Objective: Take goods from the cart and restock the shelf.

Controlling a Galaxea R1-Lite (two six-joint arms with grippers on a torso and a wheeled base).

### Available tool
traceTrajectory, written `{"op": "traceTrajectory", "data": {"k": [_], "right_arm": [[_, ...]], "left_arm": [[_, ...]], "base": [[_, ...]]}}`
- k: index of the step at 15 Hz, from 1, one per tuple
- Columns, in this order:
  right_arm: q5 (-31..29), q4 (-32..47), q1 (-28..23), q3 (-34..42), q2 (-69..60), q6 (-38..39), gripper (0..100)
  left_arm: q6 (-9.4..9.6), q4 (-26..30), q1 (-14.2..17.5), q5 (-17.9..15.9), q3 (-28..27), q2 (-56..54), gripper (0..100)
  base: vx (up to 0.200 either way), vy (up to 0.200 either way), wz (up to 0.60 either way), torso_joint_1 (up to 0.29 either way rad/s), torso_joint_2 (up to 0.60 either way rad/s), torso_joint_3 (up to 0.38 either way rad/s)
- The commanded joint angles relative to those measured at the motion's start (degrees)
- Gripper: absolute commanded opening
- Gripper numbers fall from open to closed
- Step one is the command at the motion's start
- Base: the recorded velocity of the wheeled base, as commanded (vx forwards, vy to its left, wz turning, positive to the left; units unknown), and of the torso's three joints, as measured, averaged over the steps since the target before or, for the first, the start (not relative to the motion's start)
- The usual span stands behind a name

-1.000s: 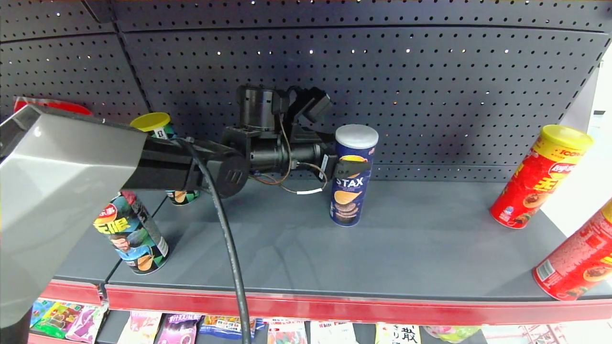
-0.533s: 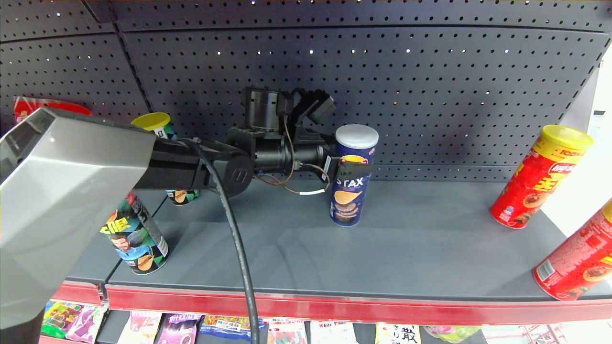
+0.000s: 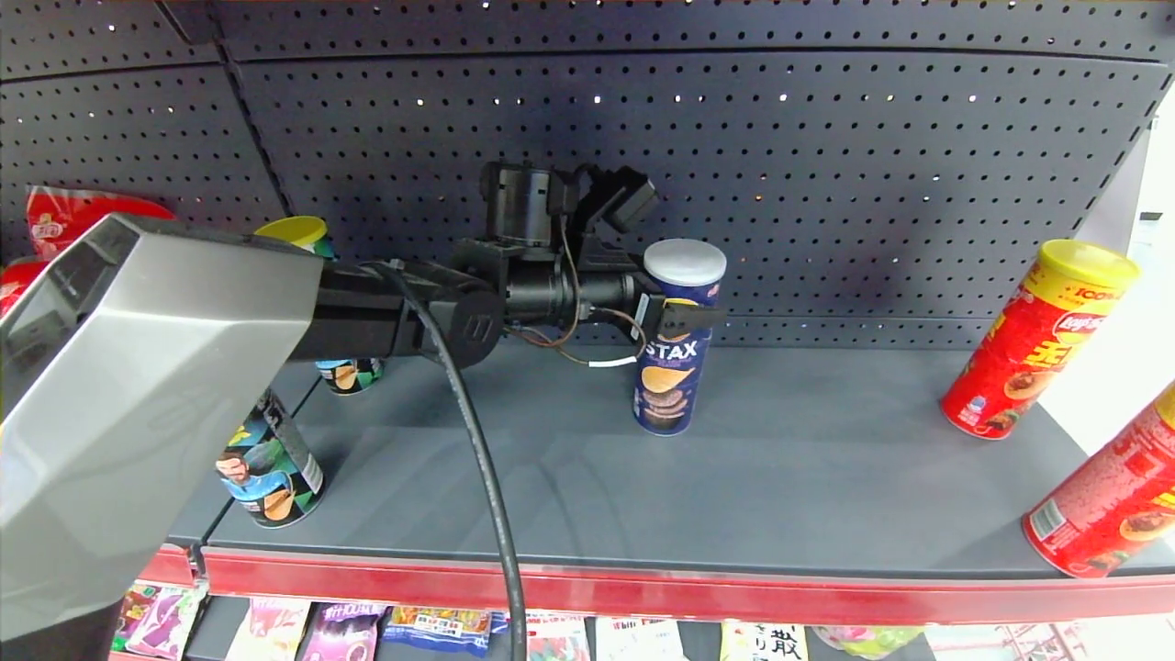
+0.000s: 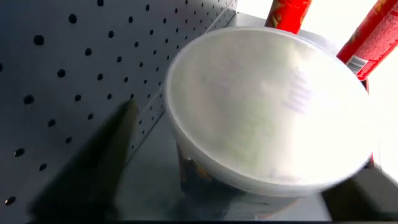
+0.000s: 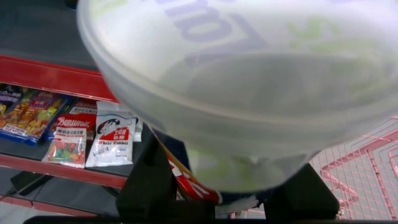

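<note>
Shelf, 1 blue can, 2 red cans, 2 teal cans

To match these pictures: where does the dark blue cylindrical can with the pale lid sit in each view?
Head view: dark blue cylindrical can mid-shelf.
Left wrist view: its pale lid, close up.
Right wrist view: not there; a different clear-lidded can.
Shared landmark (head, left wrist): black perforated back panel.

The pegboard is dim, light pricking through its holes; right of it the view burns out white. The shelf front bows with lens distortion. In the wrist views the grey lid and the clear lid are blurred, too near for focus.
</note>
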Motion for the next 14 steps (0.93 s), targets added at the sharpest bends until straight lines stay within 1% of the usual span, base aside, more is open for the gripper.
{"op": "traceTrajectory", "data": {"k": [1, 4, 6, 9, 10, 11, 12, 13, 14], "right_arm": [[0.02, 0.02, -0.02, 0.00, 0.18, -0.03, 0], [0.02, 0.02, -0.02, 0.00, 0.18, -0.03, 0], [0.02, 0.02, -0.02, 0.00, 0.09, -0.03, 0], [0.02, 0.02, -0.02, 0.00, 0.01, -0.03, 0], [0.02, 0.02, -0.02, 0.00, 0.01, -0.03, 0], [0.02, 0.02, -0.02, 0.09, -0.08, -0.03, 0], [0.02, -0.07, -0.02, 0.09, -0.08, -0.03, 0], [0.02, -0.07, -0.02, 0.00, -0.08, -0.03, 0], [0.11, -0.07, -0.02, 0.09, -0.08, 0.06, 0]], "left_arm": [[-0.07, 0.10, -0.02, 0.13, 0.23, -0.01, 0], [0.02, 0.10, -0.20, 0.30, 1.99, -0.89, 0], [-0.07, 0.01, -0.81, 0.48, 6.56, -4.14, 0], [-0.60, -0.08, -0.90, 1.01, 16.49, -12.40, 0], [-0.68, -0.26, -0.81, 1.89, 21.85, -16.97, 0], [-0.77, -0.70, -0.81, 2.24, 24.76, -19.34, 0], [-0.77, -2.45, -1.07, 2.59, 30.47, -23.47, 0], [-0.77, -4.56, -1.60, 2.94, 33.72, -25.23, 0], [-1.56, -6.67, -2.39, 4.35, 35.92, -26.11, 0]], "base": [[0.000, 0.000, 0.00, 0.000, 0.00, 0.000], [0.000, 0.000, 0.00, 0.000, 0.00, 0.000], [0.000, 0.000, 0.00, 0.000, 0.00, 0.000], [0.000, 0.000, 0.00, 0.000, 0.00, 0.000], [0.000, 0.000, 0.00, 0.000, 0.00, 0.000], [0.000, 0.000, 0.00, 0.000, 0.00, 0.000], [0.000, 0.000, 0.00, 0.000, 0.00, 0.000], [0.000, 0.000, 0.00, 0.000, 0.00, 0.000], [0.000, 0.000, 0.00, 0.000, 0.00, 0.000]]}}
